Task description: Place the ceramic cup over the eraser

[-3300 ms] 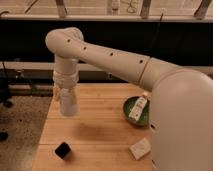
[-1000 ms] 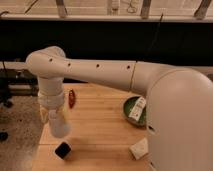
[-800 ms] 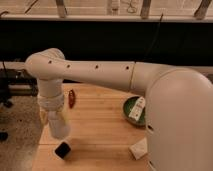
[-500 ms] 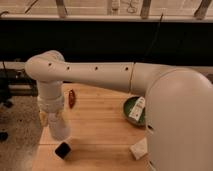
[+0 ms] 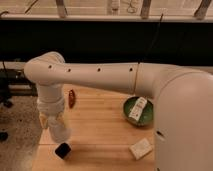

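Observation:
The white ceramic cup (image 5: 59, 132) hangs tilted from my gripper (image 5: 53, 121) at the end of the down-pointing wrist, at the table's front left. The gripper is slightly open. The cup's lower end sits just above and slightly left of the small black eraser (image 5: 63, 150), which lies on the wooden table (image 5: 100, 135) near its front left corner. I cannot tell whether the cup touches the eraser. The gripper's fingers are mostly hidden by the wrist and the cup.
A green bowl (image 5: 131, 116) holding a white packet (image 5: 138, 107) stands at the right. A cream-white block (image 5: 140, 148) lies at the front right. A small reddish-brown object (image 5: 72, 98) lies behind the wrist. The table's left edge is close to the cup.
The arm swung left and down toward the front of the table with the cup, from mid-table to just above the eraser. Over the last second it has moved slowly.

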Available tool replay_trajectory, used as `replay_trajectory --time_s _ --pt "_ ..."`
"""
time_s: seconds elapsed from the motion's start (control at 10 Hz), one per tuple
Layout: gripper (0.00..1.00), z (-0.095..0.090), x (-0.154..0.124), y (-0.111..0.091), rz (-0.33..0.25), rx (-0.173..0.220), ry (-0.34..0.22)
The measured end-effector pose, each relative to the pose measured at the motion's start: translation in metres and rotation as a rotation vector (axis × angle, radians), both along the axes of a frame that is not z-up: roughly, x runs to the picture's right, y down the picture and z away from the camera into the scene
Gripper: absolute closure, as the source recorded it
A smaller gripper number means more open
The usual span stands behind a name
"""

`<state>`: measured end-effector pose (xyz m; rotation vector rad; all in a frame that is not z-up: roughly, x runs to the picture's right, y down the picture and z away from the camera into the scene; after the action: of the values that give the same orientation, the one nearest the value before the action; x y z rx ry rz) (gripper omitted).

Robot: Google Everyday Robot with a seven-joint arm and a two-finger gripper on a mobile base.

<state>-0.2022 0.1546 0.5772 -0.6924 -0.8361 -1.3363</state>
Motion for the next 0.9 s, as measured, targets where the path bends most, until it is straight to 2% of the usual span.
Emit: replay_trajectory --time_s 0.5,0.9 --pt "0.88 -0.023 -0.003 0.025 0.014 0.006 -0.016" --pt "0.88 -0.024 -0.014 0.044 0.047 0.005 -0.028"
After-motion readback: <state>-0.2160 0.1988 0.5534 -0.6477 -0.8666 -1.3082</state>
